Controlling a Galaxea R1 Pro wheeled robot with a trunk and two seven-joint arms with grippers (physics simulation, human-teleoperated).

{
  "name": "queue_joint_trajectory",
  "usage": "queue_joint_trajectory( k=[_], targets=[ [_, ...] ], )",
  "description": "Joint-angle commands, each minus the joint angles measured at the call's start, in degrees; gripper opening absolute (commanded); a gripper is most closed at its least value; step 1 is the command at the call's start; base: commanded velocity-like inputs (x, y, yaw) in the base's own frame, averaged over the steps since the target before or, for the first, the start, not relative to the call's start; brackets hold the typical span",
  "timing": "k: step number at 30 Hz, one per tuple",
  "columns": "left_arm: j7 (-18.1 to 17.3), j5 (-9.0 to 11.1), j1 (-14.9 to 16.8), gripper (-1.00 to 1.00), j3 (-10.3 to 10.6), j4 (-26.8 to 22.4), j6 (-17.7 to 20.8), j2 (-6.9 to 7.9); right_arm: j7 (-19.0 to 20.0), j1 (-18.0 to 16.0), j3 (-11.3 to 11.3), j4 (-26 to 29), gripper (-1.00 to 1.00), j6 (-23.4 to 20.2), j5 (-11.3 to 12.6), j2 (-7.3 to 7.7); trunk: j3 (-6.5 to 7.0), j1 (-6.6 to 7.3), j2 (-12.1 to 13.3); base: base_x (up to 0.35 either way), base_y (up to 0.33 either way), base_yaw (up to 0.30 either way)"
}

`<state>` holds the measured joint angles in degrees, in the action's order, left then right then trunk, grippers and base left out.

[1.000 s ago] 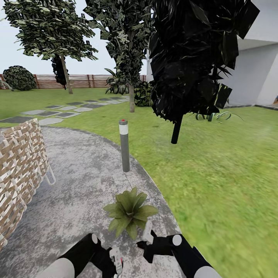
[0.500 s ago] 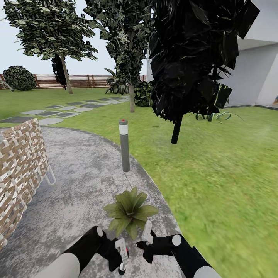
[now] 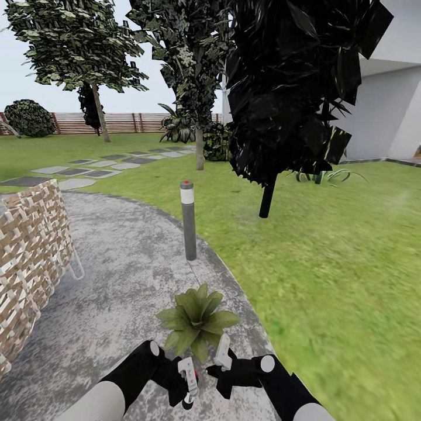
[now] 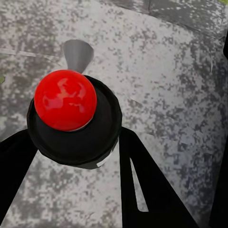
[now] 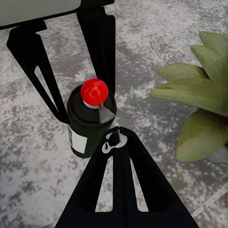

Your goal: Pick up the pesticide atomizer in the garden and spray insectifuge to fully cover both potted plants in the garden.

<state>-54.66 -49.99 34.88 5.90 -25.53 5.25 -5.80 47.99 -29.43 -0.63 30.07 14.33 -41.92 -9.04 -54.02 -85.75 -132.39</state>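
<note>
Starting at the left of the head view, a woven wicker screen [image 3: 29, 257] stands on the patio [image 3: 117, 275], and the left claw [image 3: 186, 380] grips the pesticide atomizer [image 5: 88, 126] upright with its red cap [image 4: 65, 99] on top, apparently to aim its grey nozzle [image 4: 77, 53] at the potted plant [image 3: 197, 320] just beyond. Next comes the right claw [image 3: 221, 361], empty by the bottle; I cannot tell its jaw state. The plant's pot hides under leaves, and other plants show on the lawn.
</note>
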Motion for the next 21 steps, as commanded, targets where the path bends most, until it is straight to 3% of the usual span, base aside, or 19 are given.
queue_joint_trajectory(
  k=[1, 21],
  targets=[
    [-0.3, 0.0, 0.0, -1.0, 0.1, -0.1, 0.6, 0.0, 0.1, 0.0, -0.1, 0.1, -1.0, 0.3, -0.4, -0.02, -0.06, 0.01, 0.0, 0.0, 0.0, 0.0],
    [-0.3, 0.2, 0.0, -1.0, -0.1, -0.1, 0.3, -0.96, 0.1, 0.0, -0.1, 0.1, -1.0, 0.3, -0.4, -0.1, -0.06, 0.01, 0.0, 0.0, 0.0, 0.0]
  ],
)
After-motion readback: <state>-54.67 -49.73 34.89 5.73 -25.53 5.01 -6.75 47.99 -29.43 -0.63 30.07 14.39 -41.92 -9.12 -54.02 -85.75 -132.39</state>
